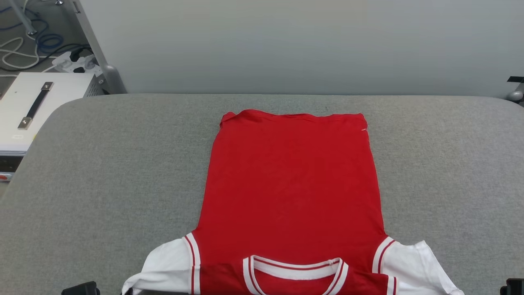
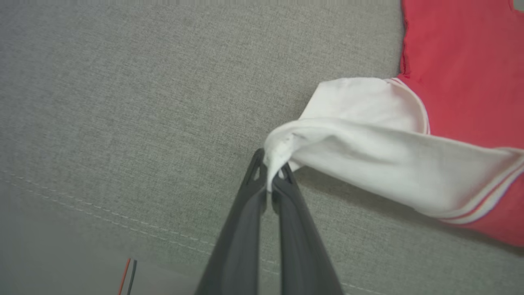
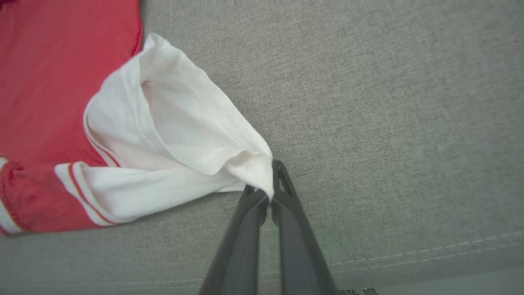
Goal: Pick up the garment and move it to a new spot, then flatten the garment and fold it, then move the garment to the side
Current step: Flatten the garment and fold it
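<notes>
The garment [image 1: 290, 184], a red jersey with white sleeves and striped trim, lies flat and back-side up on the grey padded table [image 1: 102, 172], hem at the far end and collar at the near edge. Its chest lettering is hidden. In the left wrist view my left gripper [image 2: 271, 174] is shut on the tip of the white left sleeve [image 2: 368, 139], lifting it slightly. In the right wrist view my right gripper [image 3: 266, 194] is shut on the tip of the white right sleeve [image 3: 176, 135]. Both sleeves are pulled outward from the body.
A white box with a black handle [image 1: 37, 106] stands off the table's far left corner, with cables [image 1: 24, 49] and a power strip [image 1: 77, 63] on the floor behind it. A pale wall [image 1: 307, 45] runs along the far edge. Bare grey table flanks the jersey on both sides.
</notes>
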You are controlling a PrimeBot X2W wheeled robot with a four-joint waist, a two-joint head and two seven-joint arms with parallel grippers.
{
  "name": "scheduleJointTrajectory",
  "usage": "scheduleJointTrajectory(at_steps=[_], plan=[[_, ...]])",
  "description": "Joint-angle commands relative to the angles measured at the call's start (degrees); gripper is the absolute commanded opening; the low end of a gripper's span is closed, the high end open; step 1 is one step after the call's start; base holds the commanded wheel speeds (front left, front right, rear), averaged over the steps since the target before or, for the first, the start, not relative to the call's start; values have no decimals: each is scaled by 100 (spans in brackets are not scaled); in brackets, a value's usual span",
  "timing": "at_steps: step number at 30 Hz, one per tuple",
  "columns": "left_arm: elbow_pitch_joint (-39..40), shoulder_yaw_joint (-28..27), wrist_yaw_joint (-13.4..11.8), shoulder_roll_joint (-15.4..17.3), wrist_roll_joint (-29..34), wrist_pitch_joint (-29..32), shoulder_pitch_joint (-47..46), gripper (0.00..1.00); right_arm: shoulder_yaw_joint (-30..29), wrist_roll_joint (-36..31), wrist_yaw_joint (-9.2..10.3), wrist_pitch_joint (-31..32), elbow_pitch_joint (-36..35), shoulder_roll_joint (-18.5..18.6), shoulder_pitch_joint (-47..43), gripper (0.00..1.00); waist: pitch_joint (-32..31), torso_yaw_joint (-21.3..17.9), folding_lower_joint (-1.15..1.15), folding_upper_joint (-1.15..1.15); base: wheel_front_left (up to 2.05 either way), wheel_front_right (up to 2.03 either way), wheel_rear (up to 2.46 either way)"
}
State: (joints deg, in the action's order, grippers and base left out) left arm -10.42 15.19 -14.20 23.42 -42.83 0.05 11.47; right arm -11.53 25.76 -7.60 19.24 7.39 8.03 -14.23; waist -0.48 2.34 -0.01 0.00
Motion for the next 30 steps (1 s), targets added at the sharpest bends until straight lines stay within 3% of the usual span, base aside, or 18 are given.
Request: scheduleJointTrajectory(at_steps=[1, 2, 3, 12, 20, 24, 30], plan=[[53, -6, -56, 54, 27, -15, 18, 0, -59, -40, 11, -17, -78, -15, -19, 19, 33, 47, 1, 0, 0, 0, 0], [90, 13, -58, 53, 42, -10, -3, 0, -45, -54, 11, -27, -111, -9, 7, 46, 50, 63, 1, 0, 0, 0, 0], [141, 36, -63, 57, 74, -13, -38, 0, -1, -109, 11, -64, -169, 34, 49, 100, 77, 89, 1, 0, 0, 0, 0], [583, 134, -167, 54, 260, -48, -306, 0, -170, -305, 11, -651, -340, 132, 1103, 100, 338, 270, 1, 0, 0, 0, 0], [996, 356, -182, -34, 498, -64, -750, 0, -282, -397, 11, -777, 796, 677, 2774, 100, 944, 679, 1, 0, 0, 0, 0], [1179, 480, -185, -161, 635, -160, -1035, 0, -135, -283, 11, -517, 1398, 1032, 3632, 100, 1303, 980, 1, 0, 0, 0, 0], [1354, 685, -142, -344, 788, -271, -1358, 0, 328, -59, 11, 512, 2155, 1569, 4819, 100, 1757, 1362, 1, 0, 0, 0, 0]])
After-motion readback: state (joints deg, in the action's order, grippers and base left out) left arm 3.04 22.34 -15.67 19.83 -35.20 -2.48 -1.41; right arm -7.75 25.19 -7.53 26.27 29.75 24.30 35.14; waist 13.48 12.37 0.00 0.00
